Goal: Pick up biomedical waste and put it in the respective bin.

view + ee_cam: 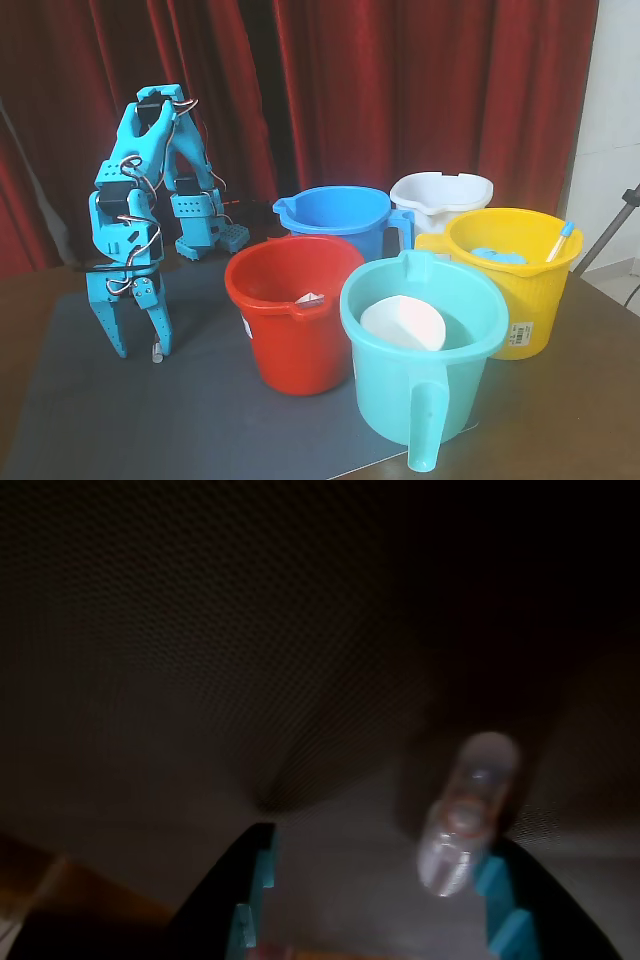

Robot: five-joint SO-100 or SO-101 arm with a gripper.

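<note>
Tiny clear plastic vial (156,352) lies on the dark grey mat (70,420), just by the right finger of your blue gripper (138,348). Your arm is folded tall and points straight down. The fingers are partly open and hold nothing. The wrist view shows the vial (465,815) close to one finger.

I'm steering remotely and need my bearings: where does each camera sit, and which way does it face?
Fixed view: stands in front of the table, facing the red curtain; it shows the whole blue arm, its pincer down on the dark mat, and five buckets.
Wrist view: rides on the arm, looking down at the mat close up; only the pincer's fingers show, at the bottom edge.
Shared: pincer, mat and the vial, lying by one finger.
</note>
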